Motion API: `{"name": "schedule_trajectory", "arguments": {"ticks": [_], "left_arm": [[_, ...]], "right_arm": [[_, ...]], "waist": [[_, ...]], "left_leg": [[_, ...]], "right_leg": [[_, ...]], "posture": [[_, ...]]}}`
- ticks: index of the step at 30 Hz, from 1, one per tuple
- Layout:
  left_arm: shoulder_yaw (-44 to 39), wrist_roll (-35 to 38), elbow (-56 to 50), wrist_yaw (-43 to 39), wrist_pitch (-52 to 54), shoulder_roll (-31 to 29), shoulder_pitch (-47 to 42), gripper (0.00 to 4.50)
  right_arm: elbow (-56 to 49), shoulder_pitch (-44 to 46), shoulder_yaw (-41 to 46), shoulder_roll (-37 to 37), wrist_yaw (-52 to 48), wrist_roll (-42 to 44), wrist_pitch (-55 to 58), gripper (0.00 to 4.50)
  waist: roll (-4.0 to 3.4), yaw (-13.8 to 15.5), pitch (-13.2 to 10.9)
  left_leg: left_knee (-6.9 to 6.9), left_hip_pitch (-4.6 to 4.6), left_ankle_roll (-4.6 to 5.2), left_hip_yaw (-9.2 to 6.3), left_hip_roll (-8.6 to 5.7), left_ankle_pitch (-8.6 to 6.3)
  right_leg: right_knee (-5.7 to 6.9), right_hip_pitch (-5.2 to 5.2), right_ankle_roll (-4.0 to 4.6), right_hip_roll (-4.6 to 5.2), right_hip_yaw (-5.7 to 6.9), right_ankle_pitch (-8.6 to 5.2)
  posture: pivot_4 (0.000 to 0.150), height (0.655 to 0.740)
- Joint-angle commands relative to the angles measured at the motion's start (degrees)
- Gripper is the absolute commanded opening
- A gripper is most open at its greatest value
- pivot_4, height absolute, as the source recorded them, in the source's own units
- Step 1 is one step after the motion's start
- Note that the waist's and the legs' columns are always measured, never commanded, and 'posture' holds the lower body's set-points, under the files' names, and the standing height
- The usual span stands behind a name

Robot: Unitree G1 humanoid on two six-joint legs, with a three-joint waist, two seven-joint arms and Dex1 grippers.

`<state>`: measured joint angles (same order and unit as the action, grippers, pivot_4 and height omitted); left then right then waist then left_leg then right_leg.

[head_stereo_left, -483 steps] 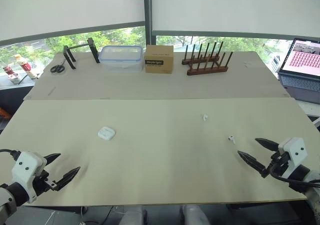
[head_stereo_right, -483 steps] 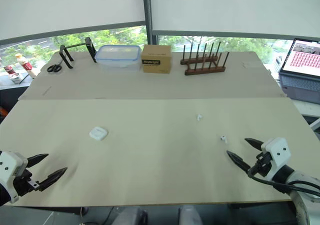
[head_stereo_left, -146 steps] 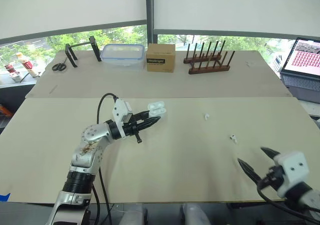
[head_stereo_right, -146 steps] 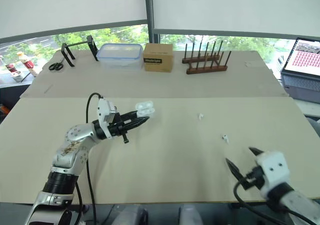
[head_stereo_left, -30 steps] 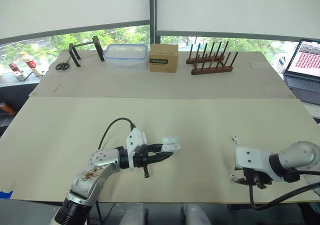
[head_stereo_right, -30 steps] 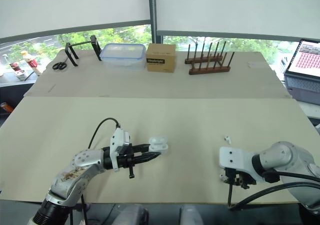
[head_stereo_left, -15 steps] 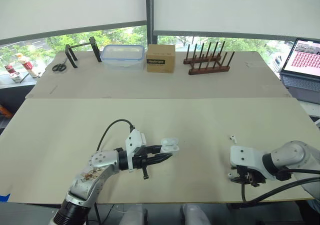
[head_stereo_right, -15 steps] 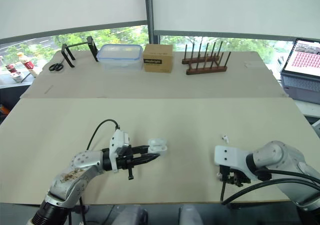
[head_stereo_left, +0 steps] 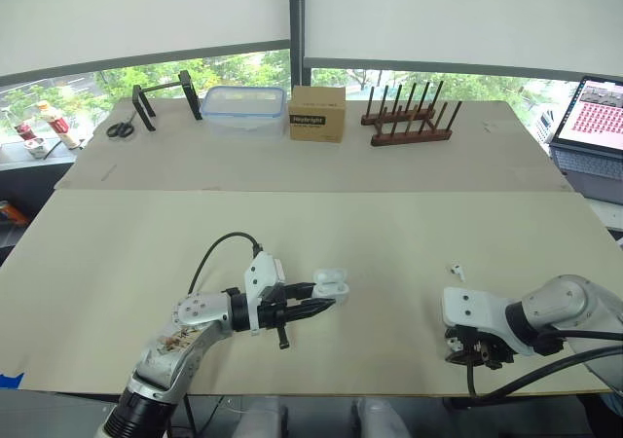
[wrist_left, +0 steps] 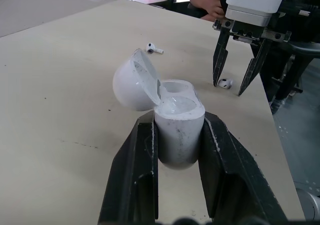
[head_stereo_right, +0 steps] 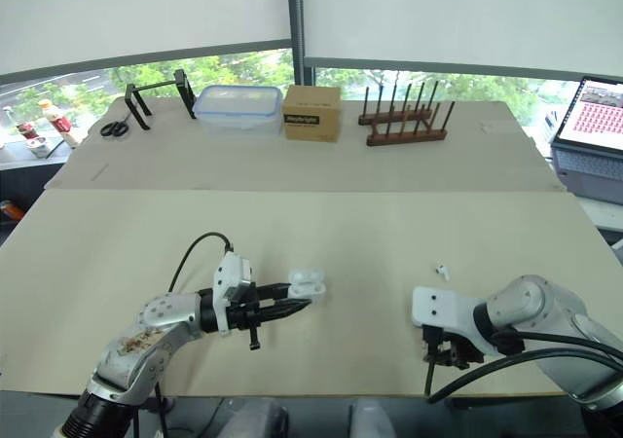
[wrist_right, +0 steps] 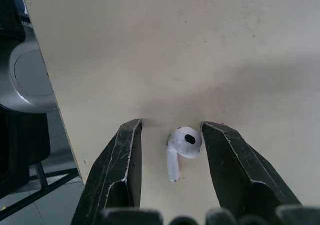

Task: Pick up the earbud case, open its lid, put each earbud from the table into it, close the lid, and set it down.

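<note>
Right gripper [wrist_right: 171, 125] has dropped, fingers spread, astride one earbud [wrist_right: 184, 141]; left gripper [wrist_left: 177, 119] pinches the open-lidded earbud case [wrist_left: 177, 142], so first pickup looks imminent.

the left arm [head_stereo_left: 183, 323] is silver-grey metal blotched with brownish scuffs, and a black cable [head_stereo_left: 219, 244] arches off it at 12 o'clock to a white boxy wrist block [head_stereo_left: 261, 274]. the left gripper [wrist_left: 178, 120] has two tapered black fingers [wrist_left: 136, 177]. the right arm [head_stereo_left: 569, 307] is smooth grey, with a white block [head_stereo_left: 465, 308] and black cables [head_stereo_left: 531, 374] at 6 o'clock; the right gripper [wrist_right: 171, 123] matches.
</note>
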<state>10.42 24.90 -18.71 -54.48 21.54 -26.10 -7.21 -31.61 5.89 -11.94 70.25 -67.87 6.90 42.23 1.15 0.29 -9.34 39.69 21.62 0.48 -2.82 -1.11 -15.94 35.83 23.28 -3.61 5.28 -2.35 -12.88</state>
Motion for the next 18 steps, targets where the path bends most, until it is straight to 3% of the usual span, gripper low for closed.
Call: {"name": "schedule_trajectory", "arguments": {"ticks": [1, 18], "left_arm": [[0.19, 0.68, -1.38, 0.13, -0.28, 0.16, -0.41, 0.58], [0.31, 0.74, -1.45, 0.44, -0.06, 0.52, -0.54, 0.58]], "right_arm": [[0.35, 0.92, 1.39, 0.85, 0.56, -0.23, 0.16, 2.12], [-0.13, 0.05, 1.44, 1.38, 1.66, 0.35, 1.11, 2.12]], "waist": [[0.0, 0.01, 0.0], [0.0, 0.17, 0.0]], "left_leg": [[0.0, 0.0, 0.0, 0.0, 0.0, 0.0], [0.0, 0.0, 0.0, 0.0, 0.0, 0.0]], "right_leg": [[0.0, 0.0, 0.0, 0.0, 0.0, 0.0], [0.0, 0.0, 0.0, 0.0, 0.0, 0.0]], "posture": [[0.15, 0.74], [0.15, 0.74]]}}
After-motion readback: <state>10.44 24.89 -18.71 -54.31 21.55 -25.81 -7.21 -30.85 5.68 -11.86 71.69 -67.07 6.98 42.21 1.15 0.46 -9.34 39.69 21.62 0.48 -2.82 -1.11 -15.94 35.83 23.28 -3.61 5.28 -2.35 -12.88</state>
